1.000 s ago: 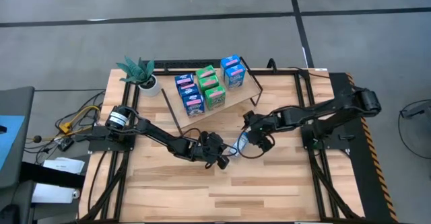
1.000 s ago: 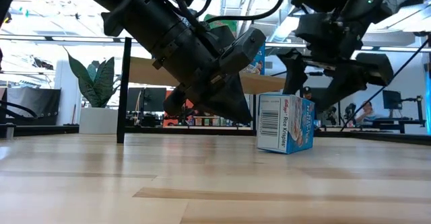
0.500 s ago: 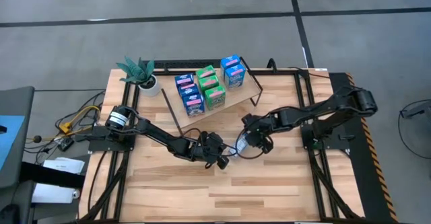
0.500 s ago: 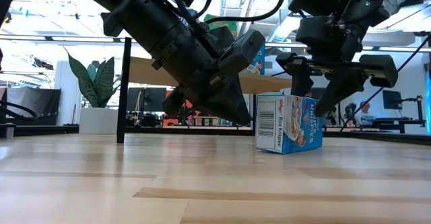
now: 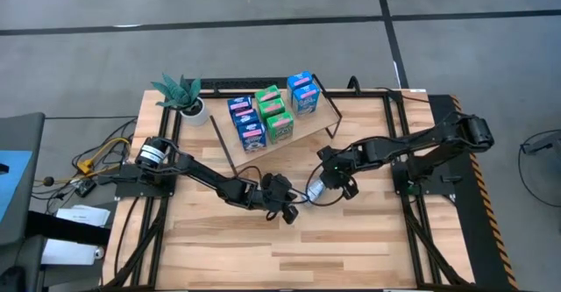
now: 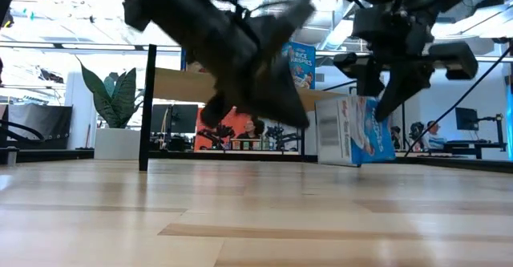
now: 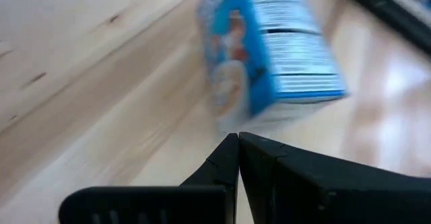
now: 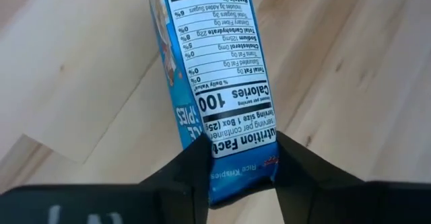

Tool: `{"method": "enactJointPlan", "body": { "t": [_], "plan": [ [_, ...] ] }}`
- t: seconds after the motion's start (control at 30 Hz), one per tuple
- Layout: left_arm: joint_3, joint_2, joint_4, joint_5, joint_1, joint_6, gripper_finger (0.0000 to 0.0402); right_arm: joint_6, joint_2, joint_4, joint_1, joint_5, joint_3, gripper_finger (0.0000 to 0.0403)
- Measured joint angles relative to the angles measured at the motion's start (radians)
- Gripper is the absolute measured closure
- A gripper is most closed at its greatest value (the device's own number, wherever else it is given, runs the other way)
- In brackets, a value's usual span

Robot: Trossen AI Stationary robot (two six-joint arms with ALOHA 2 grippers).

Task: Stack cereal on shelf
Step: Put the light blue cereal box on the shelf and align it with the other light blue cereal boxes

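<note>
The shelf (image 5: 294, 125) holds eight boxes at the back of the surface (image 5: 219, 239). My right hand (image 5: 326, 184) clamps the blue box (image 8: 215, 83) mid-surface; I should lift straight, keeping it level. My left hand (image 5: 286, 208), clenched empty, waits beside.

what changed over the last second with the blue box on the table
The right gripper closed on the blue cereal box and lifted it off the tabletop. The left gripper, shut, drew back slightly. The boxes on the shelf stayed put.
</note>
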Motion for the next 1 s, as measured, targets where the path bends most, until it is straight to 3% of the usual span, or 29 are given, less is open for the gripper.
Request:
{"method": "enactJointPlan", "body": {
  "t": [0.23, 0.37, 0.47, 0.57, 0.73, 0.87, 1.0],
  "plan": [
    [0.001, -0.126, -0.085, 0.069, 0.002, 0.100, 0.0370, 0.010, -0.021, -0.074, 0.000, 0.037, 0.070, 0.0247],
    [0.001, -0.202, -0.217, 0.059, 0.002, 0.142, 0.0314, 0.011, -0.037, -0.100, 0.003, 0.071, 0.082, 0.0251],
    [0.001, -0.235, -0.193, 0.094, 0.008, 0.218, 0.0259, 0.011, -0.047, -0.111, 0.013, 0.101, 0.098, 0.0251],
    [0.020, -0.239, -0.149, 0.138, 0.017, 0.264, 0.0198, 0.011, -0.045, -0.107, 0.031, 0.125, 0.113, 0.0249],
    [0.112, -0.223, -0.279, 0.096, 0.018, 0.354, 0.0109, 0.038, -0.045, -0.105, 0.054, 0.147, 0.126, 0.0251],
    [0.180, -0.225, -0.394, 0.050, 0.017, 0.401, 0.0072, 0.068, -0.045, -0.113, 0.055, 0.151, 0.126, 0.0251],
    [0.194, -0.223, -0.422, 0.035, 0.018, 0.429, 0.0064, 0.071, -0.045, -0.101, 0.056, 0.196, 0.126, 0.0251]
  ]
}}
